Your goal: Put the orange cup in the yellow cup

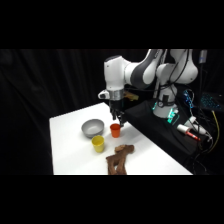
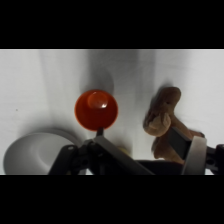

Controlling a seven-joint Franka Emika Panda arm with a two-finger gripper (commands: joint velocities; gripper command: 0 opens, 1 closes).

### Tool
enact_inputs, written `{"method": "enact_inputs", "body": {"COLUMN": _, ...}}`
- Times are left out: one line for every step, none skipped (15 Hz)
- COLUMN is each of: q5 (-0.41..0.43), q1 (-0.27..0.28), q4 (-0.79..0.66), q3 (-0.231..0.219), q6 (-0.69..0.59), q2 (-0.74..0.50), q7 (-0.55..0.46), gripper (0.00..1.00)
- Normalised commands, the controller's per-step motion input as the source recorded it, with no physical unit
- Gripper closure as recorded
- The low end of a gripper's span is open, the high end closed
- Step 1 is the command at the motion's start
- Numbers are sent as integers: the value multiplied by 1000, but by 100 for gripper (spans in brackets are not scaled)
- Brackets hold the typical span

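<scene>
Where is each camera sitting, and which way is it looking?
Side view: it stands beside the white table, looking across and down; it shows the arm's base at the upper right and the gripper just above the orange cup, with the yellow cup and grey bowl nearby.
Wrist view: it rides on the arm's wrist, looking down past the gripper's black linkage at the table.
Shared: both show the orange cup, the grey bowl and the brown stuffed toy.

On the table (image 1: 70,150): one orange cup (image 1: 115,130), one yellow cup (image 1: 98,144) and one grey bowl (image 1: 92,128), plus one brown stuffed toy (image 1: 119,158) beside the yellow cup.
</scene>
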Motion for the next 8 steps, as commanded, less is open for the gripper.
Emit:
{"method": "enact_inputs", "body": {"q5": 200, "q1": -37, "q4": -172, "q3": 6, "q6": 274, "q2": -51, "q7": -91, "gripper": 0}}
{"method": "enact_inputs", "body": {"q5": 186, "q1": -38, "q4": -156, "q3": 6, "q6": 279, "q2": -26, "q7": -92, "gripper": 0}}
{"method": "enact_inputs", "body": {"q5": 170, "q1": -37, "q4": -136, "q3": 7, "q6": 265, "q2": -7, "q7": -89, "gripper": 0}}
{"method": "enact_inputs", "body": {"q5": 159, "q1": -35, "q4": -116, "q3": 8, "q6": 259, "q2": 19, "q7": -90, "gripper": 0}}
{"method": "enact_inputs", "body": {"q5": 159, "q1": -34, "q4": -101, "q3": 12, "q6": 257, "q2": 41, "q7": -94, "gripper": 0}}
{"method": "enact_inputs", "body": {"q5": 135, "q1": -30, "q4": -86, "q3": 15, "q6": 259, "q2": 66, "q7": -74, "gripper": 0}}
{"method": "enact_inputs", "body": {"q5": 101, "q1": -27, "q4": -71, "q3": 15, "q6": 257, "q2": 86, "q7": -49, "gripper": 0}}
{"method": "enact_inputs", "body": {"q5": 71, "q1": -19, "q4": -57, "q3": 19, "q6": 269, "q2": 121, "q7": -16, "gripper": 0}}
